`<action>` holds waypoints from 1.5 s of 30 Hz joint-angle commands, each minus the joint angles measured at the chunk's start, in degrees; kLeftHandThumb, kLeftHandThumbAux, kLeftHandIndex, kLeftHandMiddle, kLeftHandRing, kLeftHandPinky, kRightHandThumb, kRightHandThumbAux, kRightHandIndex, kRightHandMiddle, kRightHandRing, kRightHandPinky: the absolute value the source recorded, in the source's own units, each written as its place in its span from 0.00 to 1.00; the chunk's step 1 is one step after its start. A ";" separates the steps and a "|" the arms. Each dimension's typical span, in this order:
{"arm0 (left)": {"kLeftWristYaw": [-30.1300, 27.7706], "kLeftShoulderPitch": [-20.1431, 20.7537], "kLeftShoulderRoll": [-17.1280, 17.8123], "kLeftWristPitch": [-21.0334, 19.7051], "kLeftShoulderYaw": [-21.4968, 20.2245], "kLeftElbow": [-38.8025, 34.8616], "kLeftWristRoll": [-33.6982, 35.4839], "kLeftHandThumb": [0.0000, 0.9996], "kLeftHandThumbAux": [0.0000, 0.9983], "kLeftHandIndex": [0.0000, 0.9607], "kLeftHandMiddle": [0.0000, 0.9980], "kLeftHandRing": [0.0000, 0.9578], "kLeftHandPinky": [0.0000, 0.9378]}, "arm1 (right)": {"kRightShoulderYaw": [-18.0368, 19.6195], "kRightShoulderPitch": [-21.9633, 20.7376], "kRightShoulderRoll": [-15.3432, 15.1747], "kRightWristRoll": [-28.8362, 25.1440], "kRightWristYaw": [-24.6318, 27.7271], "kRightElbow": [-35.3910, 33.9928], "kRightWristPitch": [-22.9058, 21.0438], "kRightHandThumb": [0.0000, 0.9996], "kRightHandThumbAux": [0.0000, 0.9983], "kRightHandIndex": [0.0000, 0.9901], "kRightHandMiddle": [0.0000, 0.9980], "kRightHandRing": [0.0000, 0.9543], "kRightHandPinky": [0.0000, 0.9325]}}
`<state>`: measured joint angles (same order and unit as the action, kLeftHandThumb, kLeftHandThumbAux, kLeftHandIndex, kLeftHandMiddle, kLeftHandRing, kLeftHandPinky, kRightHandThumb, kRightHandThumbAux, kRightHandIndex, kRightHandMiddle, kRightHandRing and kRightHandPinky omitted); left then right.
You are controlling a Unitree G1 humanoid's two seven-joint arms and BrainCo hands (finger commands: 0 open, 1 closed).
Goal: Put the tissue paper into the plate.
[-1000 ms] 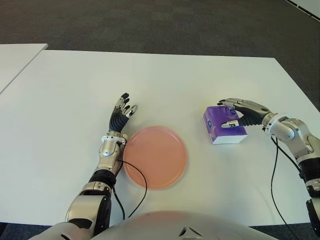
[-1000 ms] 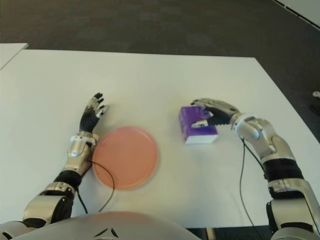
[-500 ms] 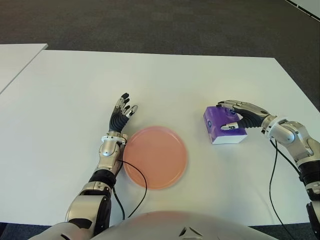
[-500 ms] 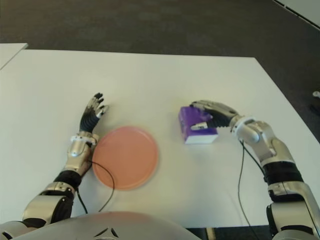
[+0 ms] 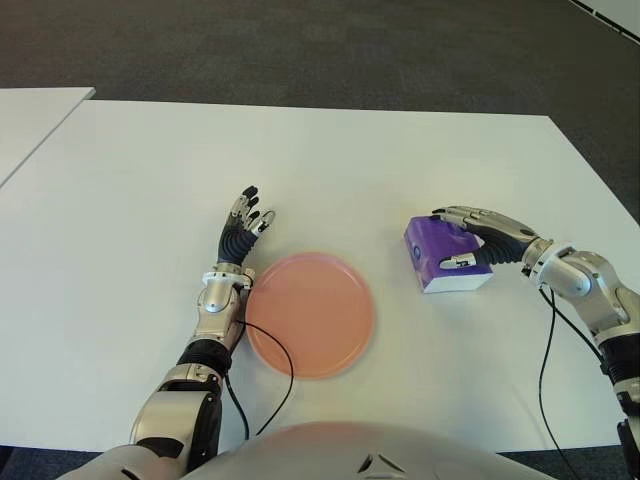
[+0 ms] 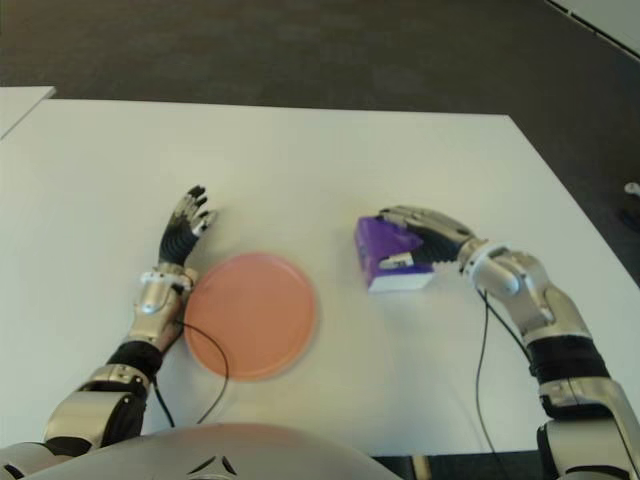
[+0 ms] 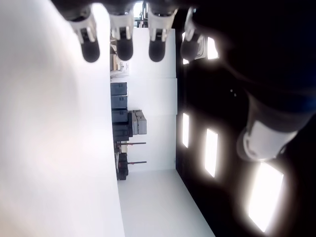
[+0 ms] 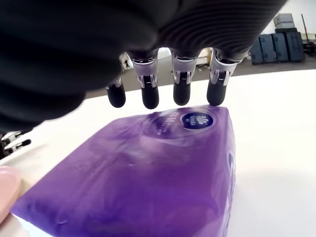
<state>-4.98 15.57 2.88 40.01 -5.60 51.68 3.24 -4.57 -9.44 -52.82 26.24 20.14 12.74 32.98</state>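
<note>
Two hands show over the white worktop [image 5: 330,160], and only the right hand [image 5: 487,238] is at the tissue pack [image 5: 446,256]. The purple pack lies flat on the worktop to the right of the pink plate [image 5: 311,314], apart from it with a strip of bare surface between them. It sits directly under and just ahead of the right hand's palm, so the pack is on the plate side of that hand. Its long axis runs roughly from left to right, slightly slanted, with one short side facing the plate.

The right hand reaches in from the right with the forearm low and the palm turned down over the pack. Its four fingers [image 8: 181,89] stretch across the top face, with their tips at the far upper edge near the round label, and the thumb [image 5: 459,261] shows against the near side. The fingers drape over the pack but are not clearly squeezed onto it; I judge the grip not yet closed, and the pack is not lifted.

The left hand [image 5: 242,232] shows just beside the plate on its left, fingers extended and holding nothing. It is nearer the plate but well apart from the pack, so the carry leftward to the plate falls to the right hand.
</note>
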 commanded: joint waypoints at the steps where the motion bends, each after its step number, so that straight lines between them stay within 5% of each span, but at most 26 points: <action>1: 0.19 -5.49 -0.33 -1.76 0.64 3.21 -1.34 0.00 0.58 0.00 0.00 0.00 0.00 | 2.61 3.24 -2.00 -2.09 2.24 -5.43 -1.34 0.17 0.28 0.00 0.00 0.00 0.00; 16: 0.20 -5.65 -0.36 -2.22 0.57 3.09 -1.49 0.00 0.56 0.00 0.00 0.00 0.00 | 9.72 14.43 -3.93 -1.74 5.28 -19.53 -4.53 0.17 0.29 0.00 0.00 0.00 0.00; 29: -0.55 -5.54 -0.54 -2.64 0.26 2.97 -0.78 0.00 0.57 0.00 0.00 0.00 0.00 | 1.88 12.83 -2.90 7.36 7.19 -17.94 -4.05 0.11 0.27 0.00 0.00 0.00 0.00; 45: -0.03 -5.32 -0.30 -2.54 -0.19 3.72 -0.79 0.00 0.58 0.00 0.00 0.00 0.00 | 0.14 12.24 -3.64 7.97 7.57 -17.37 -4.25 0.08 0.27 0.00 0.00 0.00 0.00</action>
<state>-4.96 15.13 2.99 39.43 -5.83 51.22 2.87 -3.12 1.98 -56.12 33.15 26.43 -5.39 28.82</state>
